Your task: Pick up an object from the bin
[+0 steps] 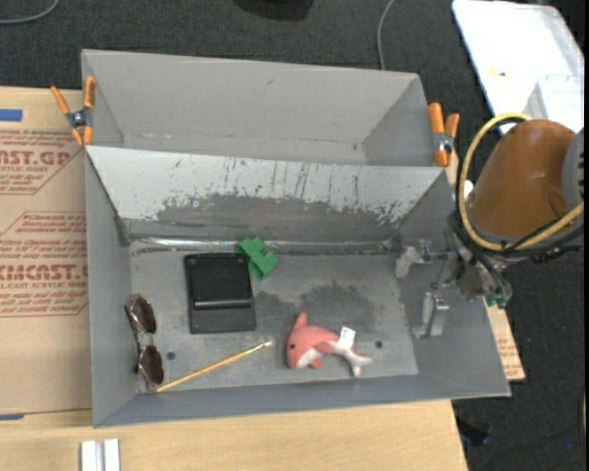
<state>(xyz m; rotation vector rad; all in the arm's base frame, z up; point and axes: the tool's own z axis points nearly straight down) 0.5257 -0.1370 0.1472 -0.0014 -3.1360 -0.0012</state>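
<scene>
Hovering at the 3 o'clock side of the bin [275, 116], the gripper [422, 287] sits low and close to the sloping wall there. Its fingers are spread apart with nothing between them, and the floor under them is bare.

Nearest thing: a pink toy fish [309, 343], toward 9 o'clock from the gripper and near the 6 o'clock wall. A black box [218, 290] lies further toward 9 o'clock, with a green block [258, 258] at its 1 o'clock corner. A stick [216, 364] lies aslant along the 6 o'clock wall, and sunglasses [144, 340] are in the 8 o'clock corner.

Risks, as judged:
- The fingers are near the 3 o'clock wall and could scrape it if they go lower.
- The fish looks soft and rounded, so a grip along its length could slide off.
- A pinch on its tail or tag alone would be weak.
- The 6 o'clock wall leaves little room for a finger on that side.
- The stick's tip ends just beside the fish and could be caught up with it.

Orientation: the fish's long axis runs roughly from 9 to 4 o'clock. The plump end is at 9, and the thin tail with its white tag points to 4, toward the gripper.
</scene>
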